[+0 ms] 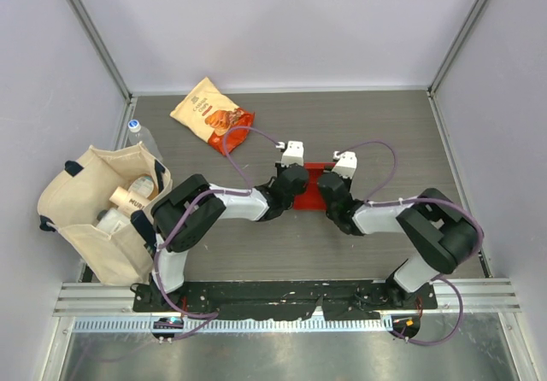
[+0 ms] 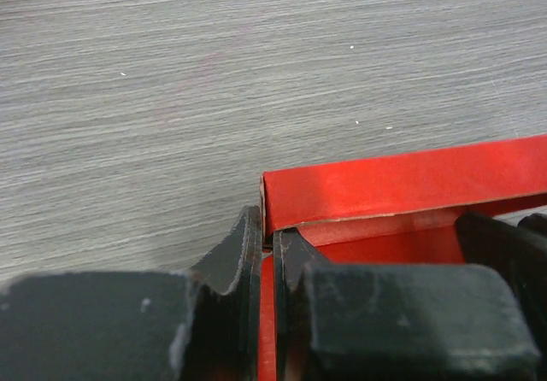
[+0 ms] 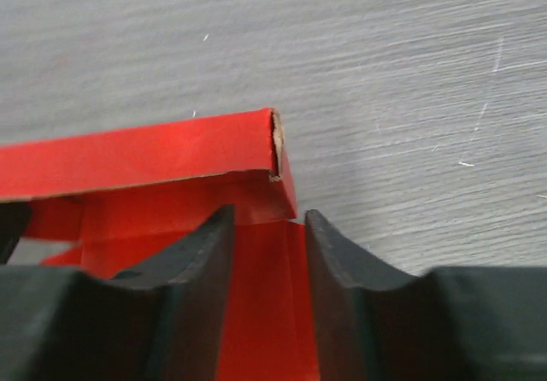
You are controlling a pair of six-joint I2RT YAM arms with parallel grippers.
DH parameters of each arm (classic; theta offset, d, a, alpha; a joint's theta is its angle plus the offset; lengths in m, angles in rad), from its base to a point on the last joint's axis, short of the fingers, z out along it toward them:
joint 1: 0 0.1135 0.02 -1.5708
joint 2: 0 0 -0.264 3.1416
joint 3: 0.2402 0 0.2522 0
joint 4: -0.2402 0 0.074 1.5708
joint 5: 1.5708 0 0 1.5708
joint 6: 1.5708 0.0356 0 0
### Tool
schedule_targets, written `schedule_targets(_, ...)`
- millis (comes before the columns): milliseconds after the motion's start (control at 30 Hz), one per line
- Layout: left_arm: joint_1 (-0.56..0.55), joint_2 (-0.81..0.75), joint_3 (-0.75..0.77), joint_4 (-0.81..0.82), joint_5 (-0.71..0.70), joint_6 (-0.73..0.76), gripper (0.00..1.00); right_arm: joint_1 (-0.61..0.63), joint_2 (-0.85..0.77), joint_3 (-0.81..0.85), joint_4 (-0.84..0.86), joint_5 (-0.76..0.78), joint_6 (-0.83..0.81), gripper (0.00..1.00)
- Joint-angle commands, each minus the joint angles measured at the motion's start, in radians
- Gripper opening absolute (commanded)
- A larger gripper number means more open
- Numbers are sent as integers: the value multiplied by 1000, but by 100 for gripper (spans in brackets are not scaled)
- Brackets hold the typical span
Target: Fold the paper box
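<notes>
The red paper box (image 1: 314,171) lies on the table's middle, between my two grippers. In the left wrist view its far wall (image 2: 402,180) stands upright. My left gripper (image 2: 267,246) is shut on the thin side wall at the box's left corner, with red card pinched between the pads. In the right wrist view the box's right corner (image 3: 145,155) stands raised. My right gripper (image 3: 267,224) is open there, its jaws apart on either side of a red flap, and I cannot tell whether they touch it. From above, the left gripper (image 1: 299,186) and the right gripper (image 1: 328,190) crowd the box from the near side.
An orange-and-cream snack bag (image 1: 212,114) lies at the back left. A cream tote bag (image 1: 98,219) holding several items stands at the left edge, with a clear bottle (image 1: 139,137) behind it. Grey walls enclose the table on three sides.
</notes>
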Motion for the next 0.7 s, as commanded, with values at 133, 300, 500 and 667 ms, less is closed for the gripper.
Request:
schedule_targets(133, -19, 0, 15, -91, 14, -3, 0, -187, -311, -62, -241, -605, 18, 60)
schedule_targets(300, -17, -6, 13, -102, 10, 5, 0, -256, -487, -63, -442, -716, 29, 66)
schedule_targets(500, -17, -7, 45, -162, 33, -21, 0, -503, -420, 24, -692, -1045, 124, 68)
schedule_targets(667, -17, -3, 53, -179, 39, -32, 0, -563, -354, -35, -605, -1265, 115, 65)
